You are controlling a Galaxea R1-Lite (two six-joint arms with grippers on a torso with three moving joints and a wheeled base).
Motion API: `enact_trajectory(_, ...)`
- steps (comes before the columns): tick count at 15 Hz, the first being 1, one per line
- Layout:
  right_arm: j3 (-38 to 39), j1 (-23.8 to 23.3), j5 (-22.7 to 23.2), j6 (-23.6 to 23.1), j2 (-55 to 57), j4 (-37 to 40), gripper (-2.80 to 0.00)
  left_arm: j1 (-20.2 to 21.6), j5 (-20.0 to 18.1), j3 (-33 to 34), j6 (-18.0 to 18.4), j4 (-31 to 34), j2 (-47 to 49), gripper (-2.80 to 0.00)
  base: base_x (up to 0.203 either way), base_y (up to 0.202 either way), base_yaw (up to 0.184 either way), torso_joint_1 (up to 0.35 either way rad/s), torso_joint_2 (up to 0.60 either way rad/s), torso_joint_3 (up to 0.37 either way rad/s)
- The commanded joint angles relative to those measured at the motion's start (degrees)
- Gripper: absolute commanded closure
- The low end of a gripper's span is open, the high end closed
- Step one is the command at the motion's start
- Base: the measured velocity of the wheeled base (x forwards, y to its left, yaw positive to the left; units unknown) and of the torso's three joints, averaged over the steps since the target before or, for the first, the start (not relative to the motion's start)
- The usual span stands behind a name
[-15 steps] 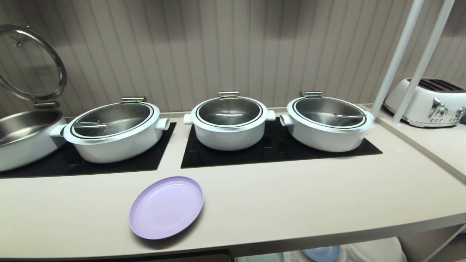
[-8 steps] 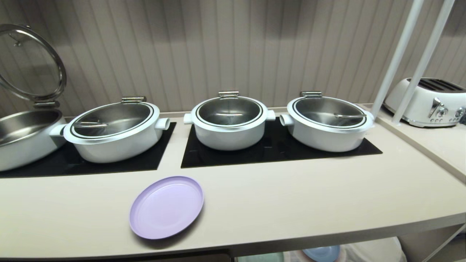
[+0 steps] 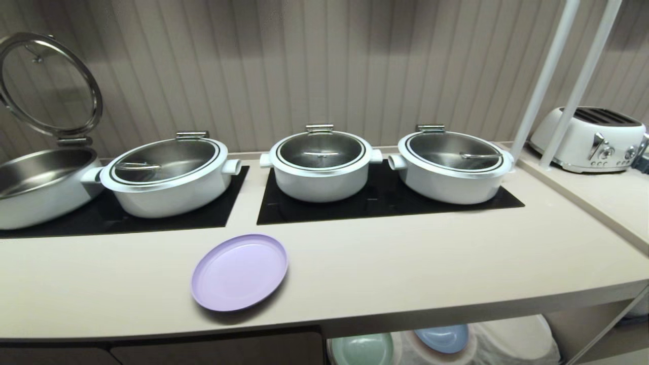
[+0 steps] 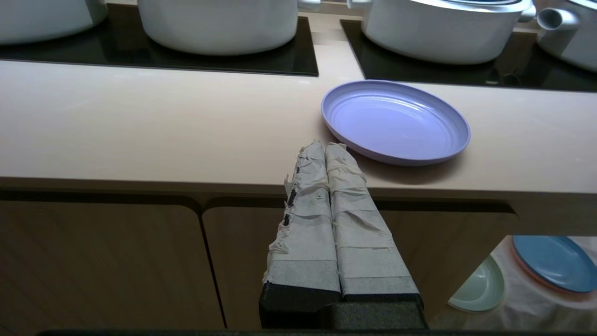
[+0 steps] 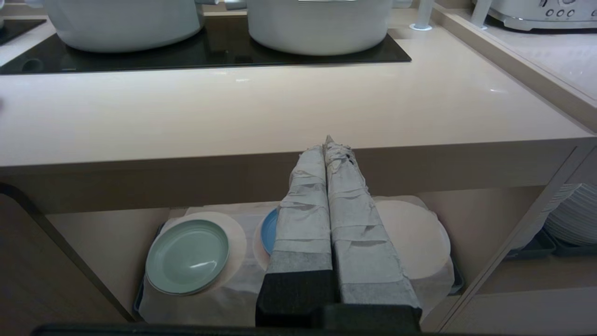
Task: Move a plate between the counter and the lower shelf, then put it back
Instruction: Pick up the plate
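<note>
Both grippers hang in front of the cabinet, the left gripper [image 4: 324, 145] and right gripper [image 5: 326, 142] each with taped fingers pressed together, empty. Beyond, the lavender plate [image 3: 239, 271] lies flat near the counter [image 3: 405, 268] front edge. Behind stand lidded white pots [image 3: 320, 163] on black cooktop panels.

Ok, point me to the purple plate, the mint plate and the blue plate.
Purple plate [image 3: 239, 271], head view, centre of its flat face, on the counter.
Mint plate [image 5: 187, 256], right wrist view, middle of its well, on the lower shelf.
Blue plate [image 4: 550, 261], left wrist view, its visible inner face.
</note>
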Motion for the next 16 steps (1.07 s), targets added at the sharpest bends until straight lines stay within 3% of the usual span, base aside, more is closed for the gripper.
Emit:
enact_trajectory(1,0.0,0.0,0.0,0.0,0.0,0.0,0.00,0.0,0.0,0.0,-0.1,-0.1,0.0,0.00,0.000,0.000,0.000,0.000,0.00,0.000)
enact_trajectory(13,0.0,0.0,0.0,0.1,0.0,0.0,0.00,0.0,-0.4,0.0,1.0,-0.3,0.0,0.00,0.000,0.000,0.000,0.000,0.00,0.000)
enact_trajectory(16,0.0,0.0,0.1,0.1,0.0,0.0,0.00,0.0,-4.5,-4.2,1.7,1.1,0.2,0.00,0.000,0.000,0.000,0.000,0.00,0.000)
